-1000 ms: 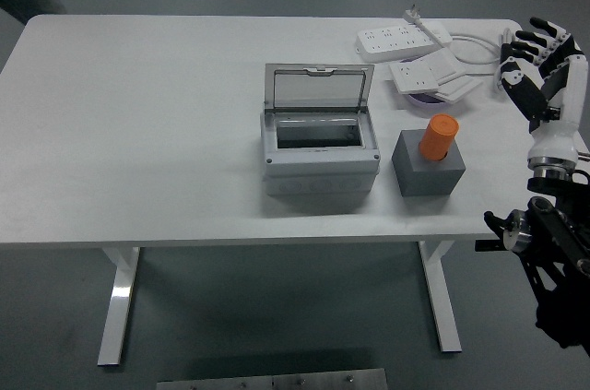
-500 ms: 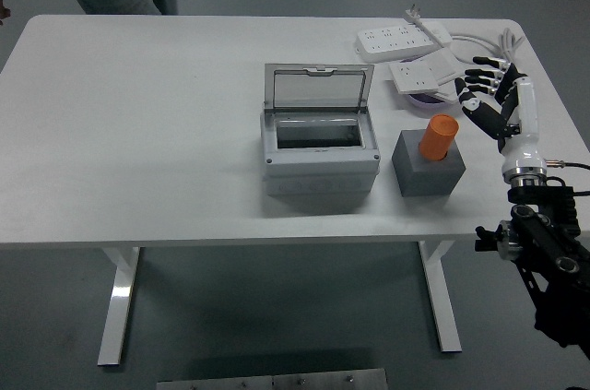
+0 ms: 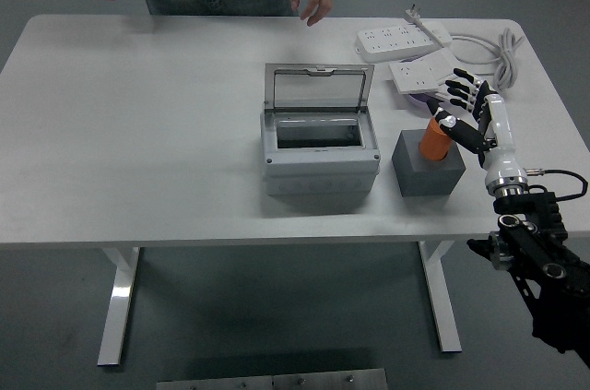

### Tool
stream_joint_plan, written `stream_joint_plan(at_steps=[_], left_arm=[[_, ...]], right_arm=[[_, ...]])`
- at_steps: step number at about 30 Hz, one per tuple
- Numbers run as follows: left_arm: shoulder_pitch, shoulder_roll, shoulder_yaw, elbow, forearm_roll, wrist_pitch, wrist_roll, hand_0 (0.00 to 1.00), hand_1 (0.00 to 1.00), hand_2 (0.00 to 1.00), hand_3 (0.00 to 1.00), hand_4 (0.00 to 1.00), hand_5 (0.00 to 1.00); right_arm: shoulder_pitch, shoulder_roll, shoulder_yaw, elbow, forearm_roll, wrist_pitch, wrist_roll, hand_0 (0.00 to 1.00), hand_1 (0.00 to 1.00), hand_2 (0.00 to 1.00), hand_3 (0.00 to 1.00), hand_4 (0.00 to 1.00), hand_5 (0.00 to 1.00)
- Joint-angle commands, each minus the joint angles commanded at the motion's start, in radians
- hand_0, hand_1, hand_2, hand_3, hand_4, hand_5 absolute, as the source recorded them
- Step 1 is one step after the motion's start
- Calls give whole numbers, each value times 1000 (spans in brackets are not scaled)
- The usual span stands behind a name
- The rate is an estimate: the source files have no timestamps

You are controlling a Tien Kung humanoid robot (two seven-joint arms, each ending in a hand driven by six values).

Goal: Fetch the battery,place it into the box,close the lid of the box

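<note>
right hand [image 3: 464, 106] sits at the battery's [image 3: 435, 138] right side, fingers spread and holding nothing, thumb tip touching or just short of the orange top; which, i cannot tell. it is the only robot hand in view, so it is the one placed for the fetch. the battery lies just left of the palm and stands nearly upright, long axis vertical with a slight lean to the right, lower part sunk in a socket in the grey block [image 3: 426, 171]. so the grip would likely close from the side around the exposed upper part, then lift straight up to clear the socket.

going left to right: a person stands at the far edge of the table [image 3: 138, 132], both hands hanging free and touching nothing. near the middle sits the box [image 3: 320, 158], its clear lid [image 3: 318, 88] hinged up at the back and standing nearly upright, the cavity open and, as far as it shows, with nothing in it. the block is just right of the box, near but apart. behind the block lie two power strips [image 3: 406, 39] and a coiled cable.

the box is left of the battery, so the carry goes leftward over the box's right wall. nothing is fetched yet and the lid is not closed.
</note>
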State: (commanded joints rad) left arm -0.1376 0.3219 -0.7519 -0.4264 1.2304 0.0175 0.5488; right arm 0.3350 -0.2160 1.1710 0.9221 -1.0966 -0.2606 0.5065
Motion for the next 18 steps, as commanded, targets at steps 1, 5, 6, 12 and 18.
stream_joint_plan(at_steps=[1, 5, 6, 12, 18], left_arm=[[-1, 0, -1, 0, 1, 0, 0, 632, 698, 573, 541, 500, 2], [-3, -1, -1, 0, 2, -1, 0, 632, 698, 573, 541, 500, 2], [-4, -1, -2, 0, 4, -1, -1, 632, 698, 573, 541, 500, 2], [-8, -2, -2, 0, 6, -1, -4, 632, 698, 573, 541, 500, 2], [-11, -3, -5, 0, 10, -2, -5, 632, 698, 573, 541, 500, 2]], right_arm=[[-2, -1, -6, -1, 1, 1, 0, 771, 800, 790, 870, 903, 295], [-5, -2, -21, -8, 5, 2, 2, 770, 802, 788, 870, 902, 295], [-6, -2, -23, -10, 6, 2, 3, 770, 802, 788, 870, 902, 295], [-7, -3, -39, -23, 11, 2, 7, 754, 795, 775, 867, 901, 296], [-9, -4, -66, -29, 17, 4, 4, 753, 786, 766, 850, 899, 294]])
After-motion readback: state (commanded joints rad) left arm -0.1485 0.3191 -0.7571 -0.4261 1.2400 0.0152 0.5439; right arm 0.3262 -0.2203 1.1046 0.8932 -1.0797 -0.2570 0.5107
